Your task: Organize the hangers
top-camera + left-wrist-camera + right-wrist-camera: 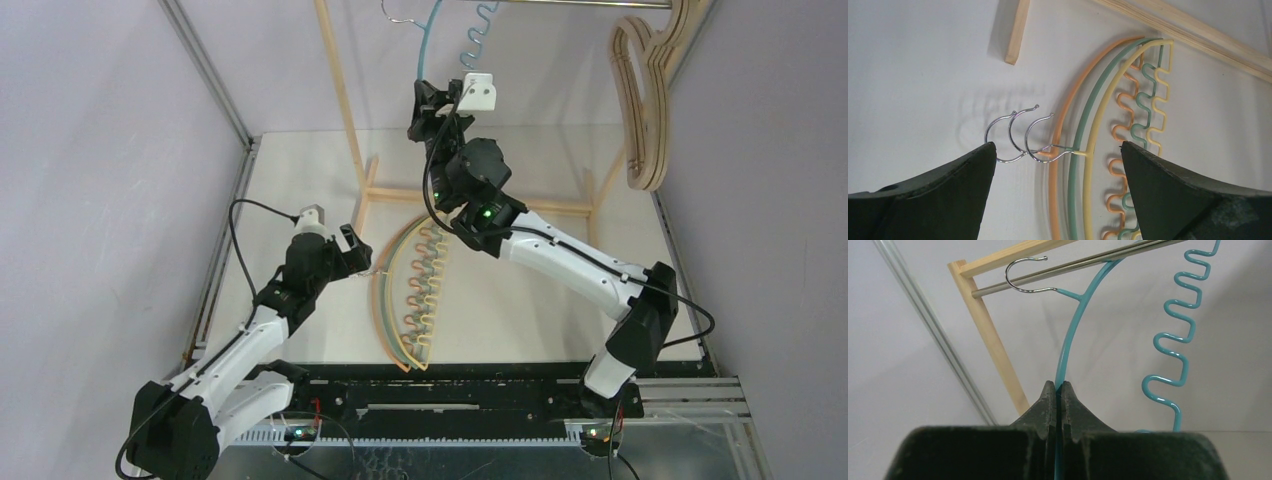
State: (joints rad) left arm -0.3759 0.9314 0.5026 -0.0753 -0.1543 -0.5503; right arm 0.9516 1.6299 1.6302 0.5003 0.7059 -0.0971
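Right fingers (1047, 407) clenched on teal hanger (1069, 330), left fingers (948, 190) released around three hooks (1026, 136)

Four thin hangers (412, 290) — one orange (1054, 200), one green (1071, 200), one yellow (1087, 200), one teal (1079, 297). Wooden hangers (645, 100) overlap — several, exact count unclear. One rack (343, 100). Two arms: left arm (250, 335), right arm (570, 260).

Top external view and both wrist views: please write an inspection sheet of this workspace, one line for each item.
Surface: white table, no spill seen.
Job's things: teal hanger, hook at the rack's metal bar; orange hanger, green hanger and yellow hanger nested flat on the table; wooden hangers hanging at right.
Clutter: nothing seen.
Grippers: left gripper open above the three hooks; right gripper fingers shut on the teal hanger.
Cables: black cables loop along both arms.
Surroundings: pale walls, metal frame post.
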